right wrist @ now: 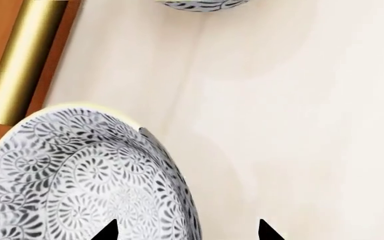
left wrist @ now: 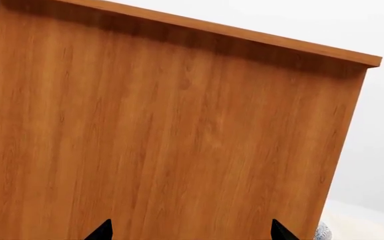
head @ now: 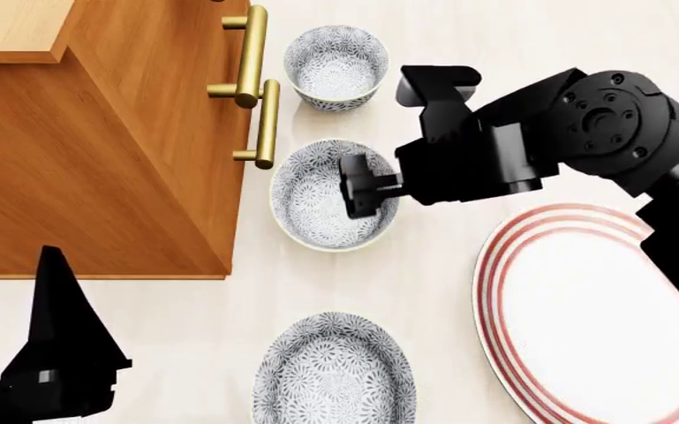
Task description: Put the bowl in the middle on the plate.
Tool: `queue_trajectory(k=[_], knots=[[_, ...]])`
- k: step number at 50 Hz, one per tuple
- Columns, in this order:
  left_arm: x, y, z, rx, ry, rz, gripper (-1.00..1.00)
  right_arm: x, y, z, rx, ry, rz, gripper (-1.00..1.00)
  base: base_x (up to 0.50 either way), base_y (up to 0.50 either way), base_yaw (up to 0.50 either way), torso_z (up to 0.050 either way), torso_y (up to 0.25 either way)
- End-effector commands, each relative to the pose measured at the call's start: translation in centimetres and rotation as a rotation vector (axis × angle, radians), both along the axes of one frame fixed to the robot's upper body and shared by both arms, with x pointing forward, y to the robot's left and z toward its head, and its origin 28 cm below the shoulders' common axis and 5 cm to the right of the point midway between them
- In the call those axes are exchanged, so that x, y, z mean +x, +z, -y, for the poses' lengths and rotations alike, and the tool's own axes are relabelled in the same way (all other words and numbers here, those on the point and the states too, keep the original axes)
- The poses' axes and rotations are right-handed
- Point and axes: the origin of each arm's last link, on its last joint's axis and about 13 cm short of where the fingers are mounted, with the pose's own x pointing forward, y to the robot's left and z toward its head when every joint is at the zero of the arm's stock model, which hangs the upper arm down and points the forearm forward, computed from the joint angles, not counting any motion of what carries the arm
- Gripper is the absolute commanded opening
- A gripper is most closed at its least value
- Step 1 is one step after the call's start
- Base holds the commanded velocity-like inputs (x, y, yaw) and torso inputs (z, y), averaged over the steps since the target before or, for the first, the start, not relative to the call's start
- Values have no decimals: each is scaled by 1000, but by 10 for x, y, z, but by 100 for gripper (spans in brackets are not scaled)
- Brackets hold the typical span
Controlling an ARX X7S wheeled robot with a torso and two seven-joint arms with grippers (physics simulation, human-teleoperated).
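**Right end effector poised over the middle bowl's rim**

Three patterned bowls sit in a line running near to far on the pale bench, just right of a wooden cabinet with brass handles. The bowl the task wants is the middle one, beside the lower handle; the far bowl and the near bowl flank it. The plate, red-ringed, lies to the right of the line and slightly nearer, well apart from the middle bowl.

The right end effector reaches in from the right and sits over the right-hand part of that bowl. In the right wrist view its two dark fingertips stand apart, spread open and holding nothing, with the bowl's right rim running between them: one tip over the patterned inside, the other over bare bench outside. So the rim lies directly below and within the gap; I judge a short descent and a close would pinch the wall.

The left end effector hangs at the near left, facing the cabinet side, and its tips also look apart and empty. The right arm is plainly the nearer one, and the carry would run rightward and nearer to the plate.
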Motion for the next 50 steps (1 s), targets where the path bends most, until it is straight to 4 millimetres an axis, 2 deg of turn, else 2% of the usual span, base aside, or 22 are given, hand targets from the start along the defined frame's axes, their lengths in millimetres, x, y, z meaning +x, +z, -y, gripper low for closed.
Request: queue_trajectory(k=[1, 17, 18, 32, 39, 50], knots=[[0, -1, 0, 0, 0, -2, 100, 3, -10, 0, -2, 8, -19, 100, 0, 0, 0, 0, 0], [0, 0, 0, -3, 2, -2, 100, 7, -18, -4, -17, 16, -28, 100, 0, 0, 0, 0, 0], [0, 0, 0, -3, 1, -2, 100, 7, -17, -4, -17, 15, -25, -100, 0, 0, 0, 0, 0], [0, 1, 0, -4, 2, -1, 100, 4, -12, -2, -12, 10, 3, -100, 0, 0, 0, 0, 0], [0, 0, 0, -2, 3, -2, 100, -6, 13, 0, 27, 24, 55, -100, 0, 0, 0, 0, 0], [1, 0, 0, -1, 6, -4, 100, -20, 35, 10, 41, -8, 114, -100, 0, 0, 0, 0, 0]])
